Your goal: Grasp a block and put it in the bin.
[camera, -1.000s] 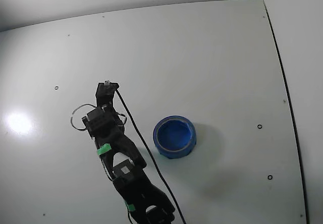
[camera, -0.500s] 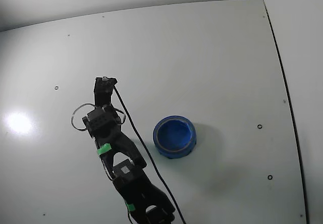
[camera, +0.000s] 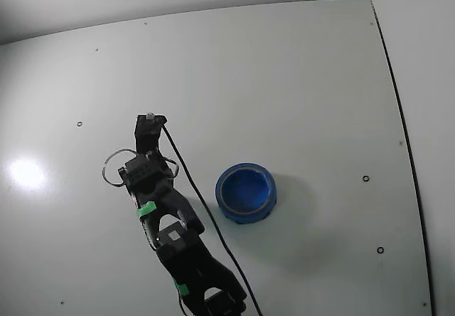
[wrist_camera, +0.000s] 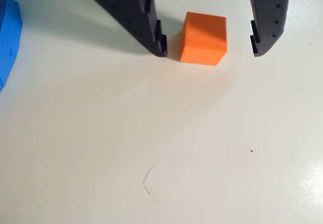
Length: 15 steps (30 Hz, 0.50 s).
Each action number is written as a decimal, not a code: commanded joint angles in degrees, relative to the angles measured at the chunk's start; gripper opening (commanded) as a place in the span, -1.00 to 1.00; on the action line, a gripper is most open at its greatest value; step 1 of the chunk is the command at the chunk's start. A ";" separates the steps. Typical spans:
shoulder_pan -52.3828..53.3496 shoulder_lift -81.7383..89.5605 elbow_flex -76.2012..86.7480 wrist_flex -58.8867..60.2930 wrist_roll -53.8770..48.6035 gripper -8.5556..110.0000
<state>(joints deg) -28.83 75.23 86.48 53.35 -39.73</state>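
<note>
Block [wrist_camera: 203, 38] between spread gripper [wrist_camera: 209, 51] fingers

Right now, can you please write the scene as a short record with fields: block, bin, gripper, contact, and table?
block: orange cube on the table, between the fingers in the wrist view; hidden by the arm in the fixed view
bin: round blue bowl, empty; blue edge at left of the wrist view
gripper: black gripper, open, one finger on each side of the block
contact: left finger very near, touch unclear; right finger apart
table: white, small marks
</note>
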 commanded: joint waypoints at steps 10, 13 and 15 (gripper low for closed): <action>-0.62 1.41 0.00 -1.14 -0.44 -0.57; -0.62 1.49 0.44 -1.14 0.00 -0.82; -0.62 1.58 0.44 -1.14 0.26 -0.88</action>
<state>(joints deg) -28.92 74.88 87.19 52.73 -39.73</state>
